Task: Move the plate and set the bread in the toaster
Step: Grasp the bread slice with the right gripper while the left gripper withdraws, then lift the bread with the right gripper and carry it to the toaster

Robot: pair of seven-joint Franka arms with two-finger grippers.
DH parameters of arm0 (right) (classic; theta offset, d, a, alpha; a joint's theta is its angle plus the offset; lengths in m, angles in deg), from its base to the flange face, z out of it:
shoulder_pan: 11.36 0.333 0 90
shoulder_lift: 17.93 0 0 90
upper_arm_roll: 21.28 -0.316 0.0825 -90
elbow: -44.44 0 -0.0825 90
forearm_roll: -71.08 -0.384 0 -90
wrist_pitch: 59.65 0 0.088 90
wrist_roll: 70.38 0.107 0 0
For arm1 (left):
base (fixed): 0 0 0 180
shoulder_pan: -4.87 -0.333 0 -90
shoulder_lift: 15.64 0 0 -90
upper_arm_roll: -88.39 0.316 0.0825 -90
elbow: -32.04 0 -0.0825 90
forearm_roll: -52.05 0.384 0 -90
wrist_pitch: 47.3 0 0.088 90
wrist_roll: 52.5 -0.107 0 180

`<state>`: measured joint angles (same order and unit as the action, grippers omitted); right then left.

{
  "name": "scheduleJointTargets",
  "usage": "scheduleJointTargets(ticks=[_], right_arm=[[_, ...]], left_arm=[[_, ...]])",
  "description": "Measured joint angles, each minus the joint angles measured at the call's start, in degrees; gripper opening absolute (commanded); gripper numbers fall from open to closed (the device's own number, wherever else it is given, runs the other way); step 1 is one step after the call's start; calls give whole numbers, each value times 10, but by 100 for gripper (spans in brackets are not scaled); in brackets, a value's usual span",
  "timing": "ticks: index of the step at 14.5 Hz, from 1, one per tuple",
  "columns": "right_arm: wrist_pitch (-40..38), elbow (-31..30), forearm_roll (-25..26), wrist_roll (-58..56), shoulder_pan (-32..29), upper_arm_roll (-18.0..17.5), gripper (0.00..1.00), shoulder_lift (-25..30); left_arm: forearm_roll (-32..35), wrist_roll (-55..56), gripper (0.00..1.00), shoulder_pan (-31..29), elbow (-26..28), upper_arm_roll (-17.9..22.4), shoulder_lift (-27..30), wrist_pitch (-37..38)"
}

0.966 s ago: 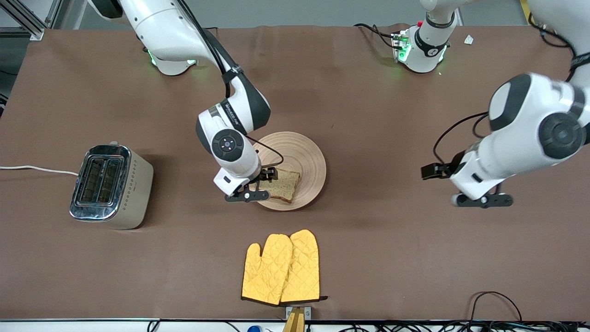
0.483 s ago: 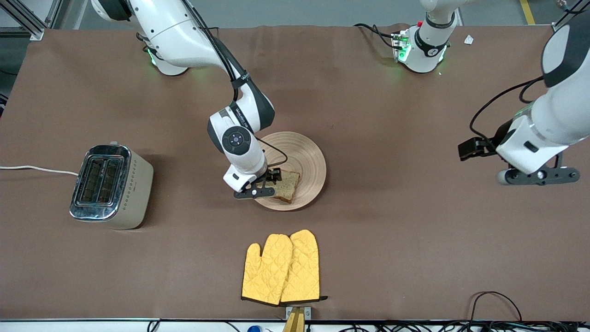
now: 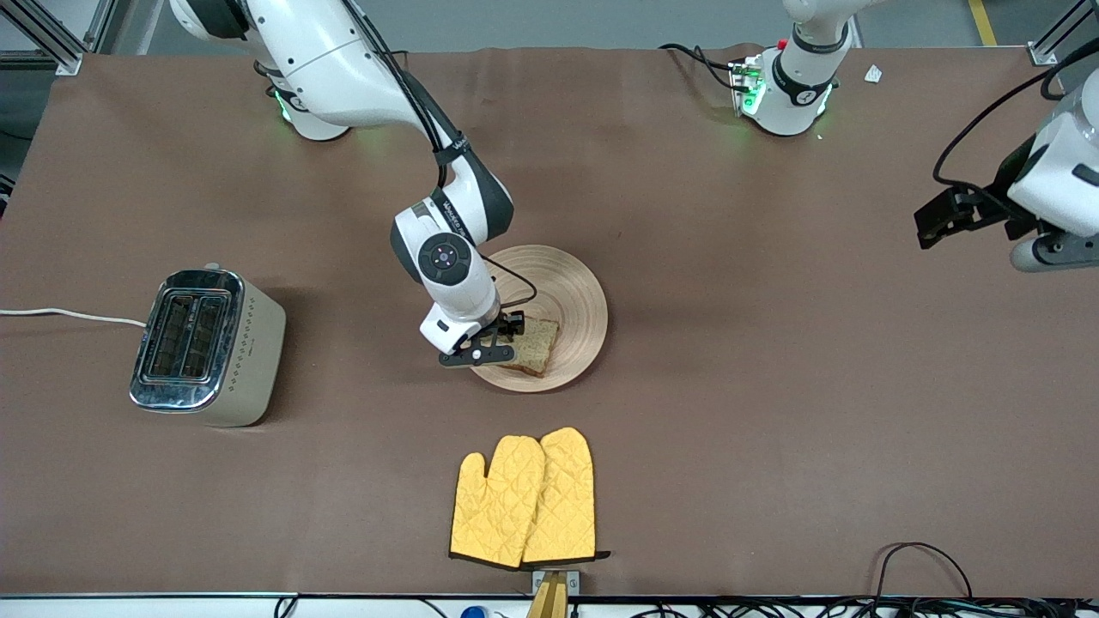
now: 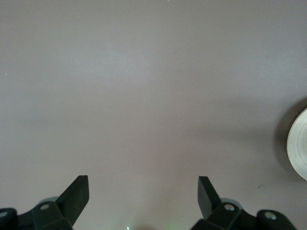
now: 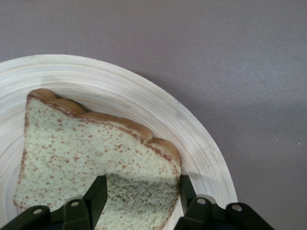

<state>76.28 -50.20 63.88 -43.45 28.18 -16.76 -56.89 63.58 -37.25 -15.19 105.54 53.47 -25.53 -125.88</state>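
The light-wood plate (image 3: 577,290) lies mid-table with the slice of brown bread (image 3: 537,341) on its part nearer the front camera. My right gripper (image 3: 481,352) is down at the bread's edge toward the right arm's end. In the right wrist view the plate (image 5: 192,129) and bread (image 5: 96,148) fill the lower left. The right gripper (image 5: 141,191) is open, one finger over the crumb, the other at the crust. The cream and chrome toaster (image 3: 206,343) stands toward the right arm's end. My left gripper (image 3: 1073,251) is open and empty (image 4: 144,191) over bare table at the left arm's end.
A pair of yellow oven mitts (image 3: 525,498) lies nearer the front camera than the plate. The toaster's white cord (image 3: 69,315) runs off the table's edge. A pale rounded edge (image 4: 300,143) shows at the rim of the left wrist view.
The left arm has swung away toward its own end of the table. The right gripper has shifted slightly toward the plate, at the bread's edge.
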Motion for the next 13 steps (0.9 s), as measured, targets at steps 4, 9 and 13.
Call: scheduleJointTargets(ticks=[4, 9, 13], right_arm=[[3, -4, 41, 0, 0, 3, 71, 0], [11, -5, 46, 0, 0, 2, 29, -1], [11, -5, 46, 0, 0, 3, 0, 0]], left_arm=[[-1, -3, 100, -8, 3, 1, 0, 2], [-45, -5, 100, 49, 13, 86, 22, 4], [-102, -15, 100, 166, 58, 251, 66, 4]])
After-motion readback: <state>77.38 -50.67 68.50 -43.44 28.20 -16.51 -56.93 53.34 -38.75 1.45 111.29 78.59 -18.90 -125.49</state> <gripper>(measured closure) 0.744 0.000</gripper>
